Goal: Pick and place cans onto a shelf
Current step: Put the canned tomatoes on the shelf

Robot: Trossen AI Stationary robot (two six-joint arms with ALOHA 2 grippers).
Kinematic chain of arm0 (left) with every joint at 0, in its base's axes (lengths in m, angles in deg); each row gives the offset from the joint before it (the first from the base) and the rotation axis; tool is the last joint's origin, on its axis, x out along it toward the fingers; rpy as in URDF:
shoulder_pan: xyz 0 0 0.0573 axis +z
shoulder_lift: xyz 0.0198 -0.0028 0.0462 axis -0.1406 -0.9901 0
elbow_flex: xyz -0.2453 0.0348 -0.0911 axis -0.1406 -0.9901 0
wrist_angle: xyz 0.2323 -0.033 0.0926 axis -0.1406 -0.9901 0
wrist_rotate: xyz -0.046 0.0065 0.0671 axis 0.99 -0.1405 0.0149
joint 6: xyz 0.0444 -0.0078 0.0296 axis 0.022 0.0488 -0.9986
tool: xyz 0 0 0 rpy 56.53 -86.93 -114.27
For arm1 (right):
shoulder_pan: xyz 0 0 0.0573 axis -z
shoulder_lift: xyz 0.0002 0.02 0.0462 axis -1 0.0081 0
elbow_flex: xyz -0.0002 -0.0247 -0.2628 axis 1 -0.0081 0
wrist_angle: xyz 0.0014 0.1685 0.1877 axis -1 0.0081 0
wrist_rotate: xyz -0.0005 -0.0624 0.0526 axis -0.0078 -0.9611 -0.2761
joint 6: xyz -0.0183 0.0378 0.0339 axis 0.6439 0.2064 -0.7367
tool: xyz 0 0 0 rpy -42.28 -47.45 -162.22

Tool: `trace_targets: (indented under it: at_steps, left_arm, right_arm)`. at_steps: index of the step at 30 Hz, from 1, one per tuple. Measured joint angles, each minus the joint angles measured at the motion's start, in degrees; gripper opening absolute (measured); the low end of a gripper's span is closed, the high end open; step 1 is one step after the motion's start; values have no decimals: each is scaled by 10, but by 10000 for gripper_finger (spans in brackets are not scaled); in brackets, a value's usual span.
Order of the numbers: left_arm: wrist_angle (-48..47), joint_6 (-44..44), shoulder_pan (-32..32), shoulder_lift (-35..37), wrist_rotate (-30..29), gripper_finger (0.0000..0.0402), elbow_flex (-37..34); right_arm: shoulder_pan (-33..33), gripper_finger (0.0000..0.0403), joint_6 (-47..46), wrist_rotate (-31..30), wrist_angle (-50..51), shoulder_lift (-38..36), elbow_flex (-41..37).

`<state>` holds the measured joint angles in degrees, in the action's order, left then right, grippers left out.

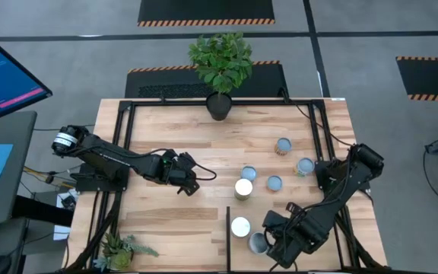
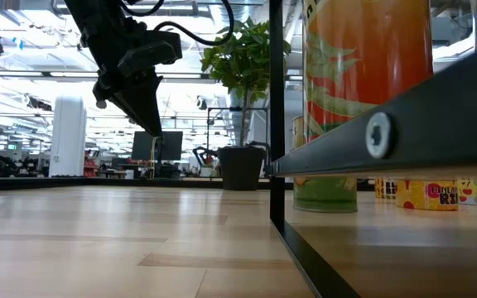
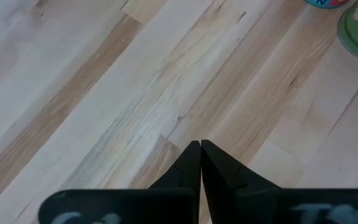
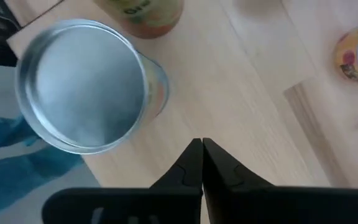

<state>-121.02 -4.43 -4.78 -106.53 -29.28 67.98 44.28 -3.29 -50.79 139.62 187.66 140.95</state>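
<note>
Fingers of both grippers are pressed together, empty. The left gripper [image 1: 191, 186] hovers over bare table [image 1: 166, 137] left of centre. The right gripper [image 1: 274, 245] sits beside a silver-topped can [image 1: 258, 243] on the shelf [image 1: 228, 228] at the table's near right corner. Six more cans [image 1: 243, 188] stand nearby.

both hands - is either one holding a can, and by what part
Nothing is held. The left hand hangs shut over bare wood; the right hand is shut beside the silvery-topped metal can, not on it.
</note>
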Motion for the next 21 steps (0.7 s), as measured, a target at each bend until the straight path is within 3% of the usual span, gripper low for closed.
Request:
trace_targets:
  at_steps: [21]
  left_arm:
    - [1,-12,0,0,0,0,0]
  right_arm:
    - [13,12,91,4,-114,42,-1]
